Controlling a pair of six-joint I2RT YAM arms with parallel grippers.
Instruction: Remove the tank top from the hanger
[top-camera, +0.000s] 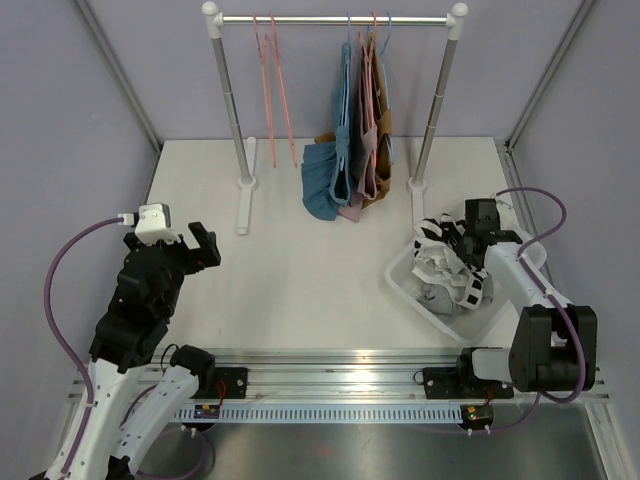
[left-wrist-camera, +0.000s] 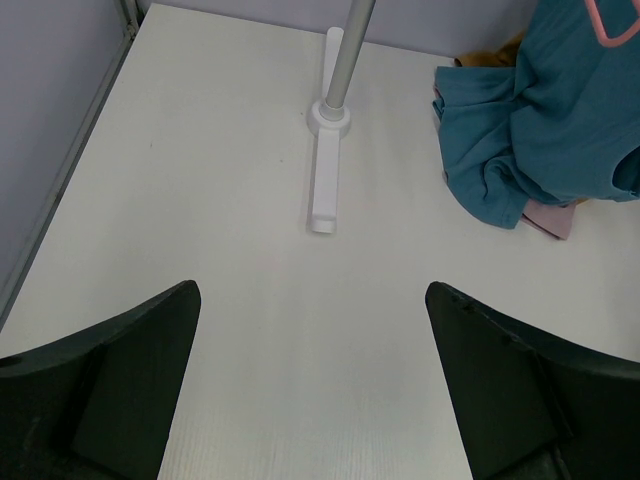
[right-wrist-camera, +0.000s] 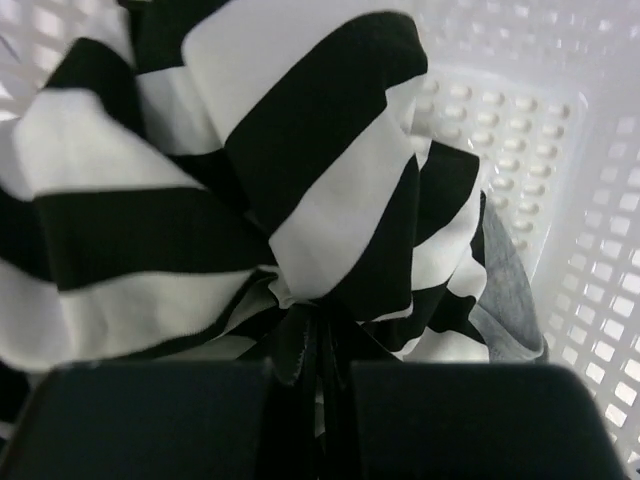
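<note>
My right gripper (right-wrist-camera: 310, 375) is pinched tight on the striped tank top (right-wrist-camera: 300, 200), which is bunched in the white basket (right-wrist-camera: 560, 130) at the surface's (top-camera: 300, 270) right edge. I should let go low, then lift straight up so nothing snags. My left gripper (left-wrist-camera: 312, 300) hangs wide and holds nothing, near the left edge.

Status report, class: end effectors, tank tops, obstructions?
Left end effector open. Right end effector shut on striped garment in basket. Tank tops hang on rack, unobstructed.
</note>
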